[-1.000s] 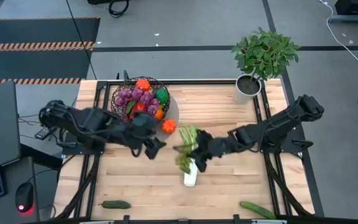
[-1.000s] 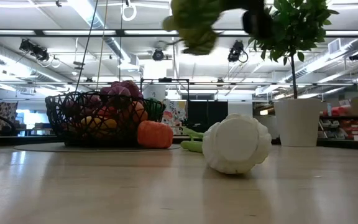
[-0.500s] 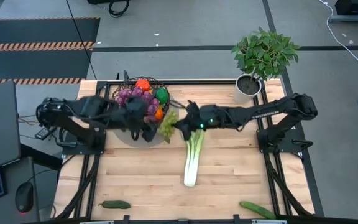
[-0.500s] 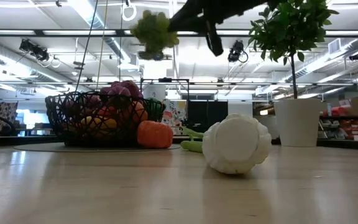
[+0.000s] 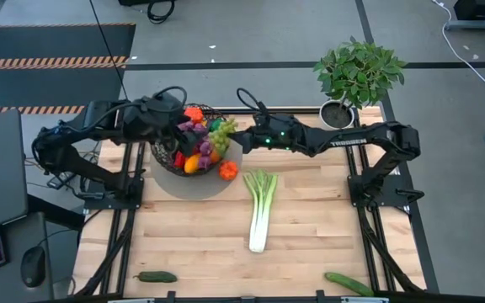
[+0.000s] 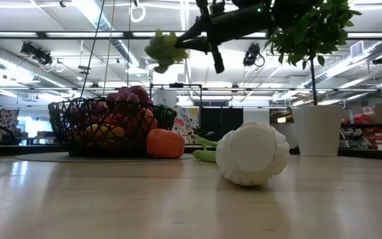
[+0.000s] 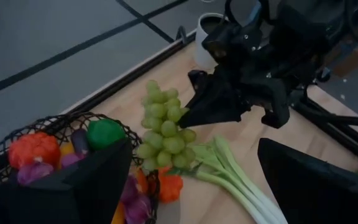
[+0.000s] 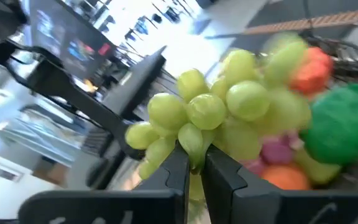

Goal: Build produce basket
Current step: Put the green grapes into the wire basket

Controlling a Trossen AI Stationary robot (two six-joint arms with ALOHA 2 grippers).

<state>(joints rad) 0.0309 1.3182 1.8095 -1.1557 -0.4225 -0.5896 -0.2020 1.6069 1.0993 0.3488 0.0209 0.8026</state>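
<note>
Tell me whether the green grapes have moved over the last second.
Yes. The green grapes, held by the right gripper, went from above the leek toward the basket and now hang over its rim.

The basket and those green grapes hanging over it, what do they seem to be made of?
The basket looks like dark open wire mesh, probably metal, since you see the fruit through its thin strands. The green grapes, held by the right gripper, look like smooth, evenly coloured plastic imitations, though that is a guess.
</note>
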